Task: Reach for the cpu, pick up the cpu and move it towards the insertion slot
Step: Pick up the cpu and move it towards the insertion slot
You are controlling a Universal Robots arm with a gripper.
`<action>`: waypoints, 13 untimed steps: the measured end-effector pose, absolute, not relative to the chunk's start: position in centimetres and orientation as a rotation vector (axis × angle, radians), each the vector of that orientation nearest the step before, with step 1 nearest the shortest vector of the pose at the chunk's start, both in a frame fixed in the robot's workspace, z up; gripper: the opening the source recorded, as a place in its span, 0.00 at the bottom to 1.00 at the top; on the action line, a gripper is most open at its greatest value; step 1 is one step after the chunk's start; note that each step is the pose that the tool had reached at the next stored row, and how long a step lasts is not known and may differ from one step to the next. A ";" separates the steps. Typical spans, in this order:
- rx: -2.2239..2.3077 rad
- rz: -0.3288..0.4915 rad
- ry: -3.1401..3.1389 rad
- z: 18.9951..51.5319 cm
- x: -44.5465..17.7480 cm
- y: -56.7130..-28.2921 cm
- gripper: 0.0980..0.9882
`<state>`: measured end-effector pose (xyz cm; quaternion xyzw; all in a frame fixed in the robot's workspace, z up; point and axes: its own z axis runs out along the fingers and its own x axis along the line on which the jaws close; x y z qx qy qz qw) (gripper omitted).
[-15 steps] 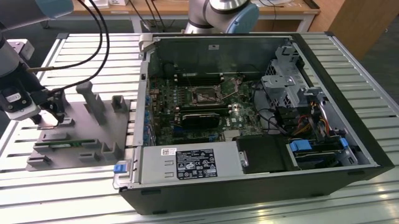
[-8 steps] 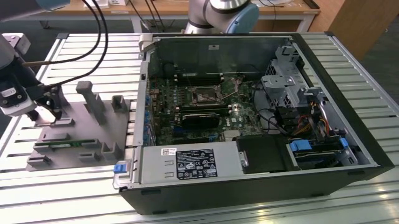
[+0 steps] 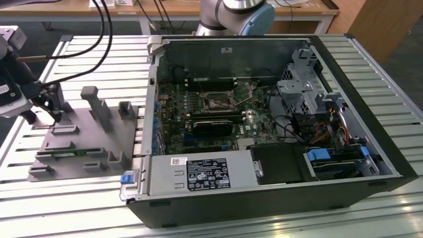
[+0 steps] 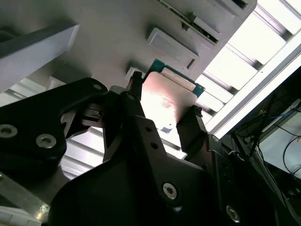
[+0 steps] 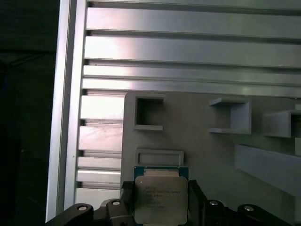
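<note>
Gripper: your gripper (image 3: 45,118) hangs low over the grey plastic fixture (image 3: 79,148), at the exterior view's left, on the slatted aluminium table (image 3: 86,49).
Grip: in both wrist views the two dark fingers (image 4: 195,123) press against opposite edges of the cpu (image 4: 164,104), so you are clamped on the chip.
Cpu: the silver square top with a teal-green rim sits between your fingertips, close over the fixture's flat plate. You cannot tell whether it rests on the plate or hangs clear of it.
Insertion slot: the small dark socket with a silvery frame (image 3: 216,101) lies on the green motherboard inside the open computer case (image 3: 370,99). It is well apart from the gripper, toward the exterior view's right.
Fixture: upright blocks rise from the plate beside your gripper, and a narrow green memory module (image 3: 74,152) lies in one of its channels.
</note>
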<state>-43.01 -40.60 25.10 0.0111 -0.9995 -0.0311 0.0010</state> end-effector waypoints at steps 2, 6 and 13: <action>0.035 -0.098 -3.138 25.5 -43.0 -40.6 0.50; 0.035 -0.098 -3.138 26.2 -43.0 -40.6 0.50; 0.035 -0.098 -3.138 27.4 -43.0 -40.6 0.50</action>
